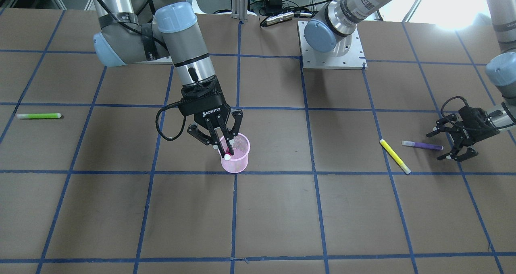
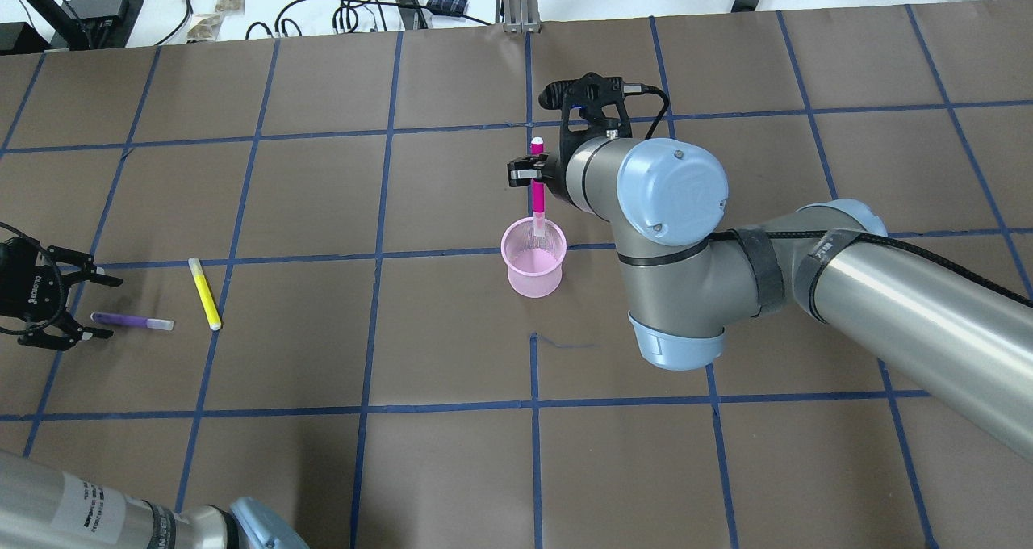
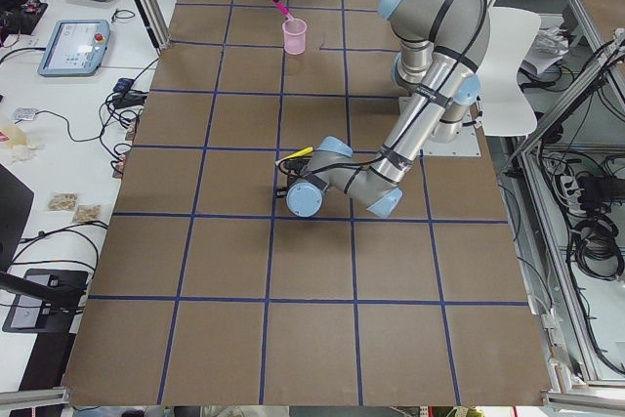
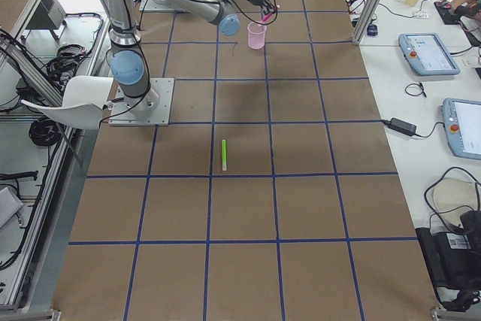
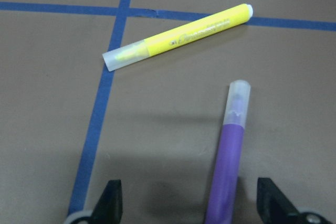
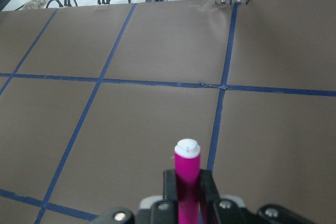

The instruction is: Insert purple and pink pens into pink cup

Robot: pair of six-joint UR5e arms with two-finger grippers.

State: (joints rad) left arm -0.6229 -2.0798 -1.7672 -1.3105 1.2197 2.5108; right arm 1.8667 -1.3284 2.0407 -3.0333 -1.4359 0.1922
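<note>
The pink cup (image 1: 236,158) (image 2: 533,270) stands upright mid-table. My right gripper (image 1: 225,145) (image 2: 533,173) is shut on the pink pen (image 2: 537,194) (image 6: 187,174) and holds it slanted over the cup, with the pen's lower end inside the rim. The purple pen (image 1: 423,145) (image 2: 129,320) (image 5: 228,166) lies flat on the table. My left gripper (image 1: 434,146) (image 2: 115,309) (image 5: 189,203) is open low over the table, its fingers on either side of the purple pen's end.
A yellow pen (image 1: 395,156) (image 2: 204,293) (image 5: 178,36) lies just beyond the purple pen. A green pen (image 1: 39,115) (image 4: 223,154) lies far off on the robot's right side. Blue tape lines grid the brown table.
</note>
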